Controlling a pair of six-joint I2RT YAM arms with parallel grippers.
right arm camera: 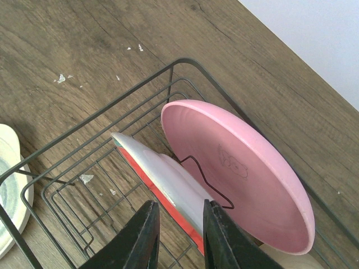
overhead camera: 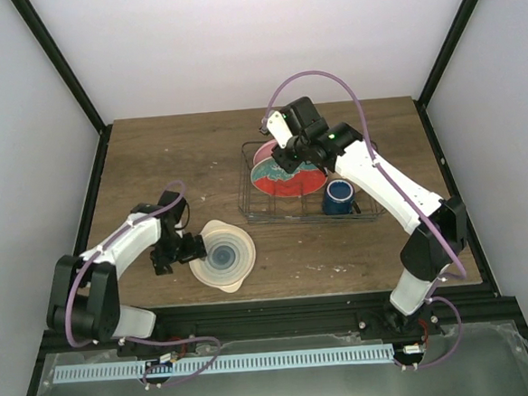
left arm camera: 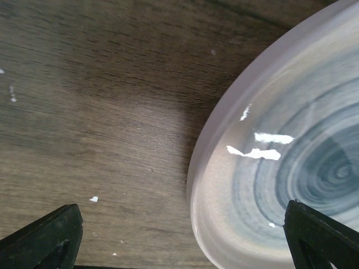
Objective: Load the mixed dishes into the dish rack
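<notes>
The left gripper [overhead camera: 192, 248] stands wide apart astride the ringed plate [overhead camera: 227, 255] on the counter [overhead camera: 171, 159], needing next to clamp its rim; the right gripper [right arm camera: 178, 227] sits nearly together over the racked red plate [right arm camera: 160, 175], and I cannot tell whether it grips.

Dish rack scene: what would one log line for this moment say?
right hand: pinching red plate in dish rack | left hand: open, at blue-ringed plate rim | also racked: pink plate, blue mug

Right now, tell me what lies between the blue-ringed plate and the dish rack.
Only bare table separates the blue-ringed plate from the dish rack; the top view shows it.
</notes>
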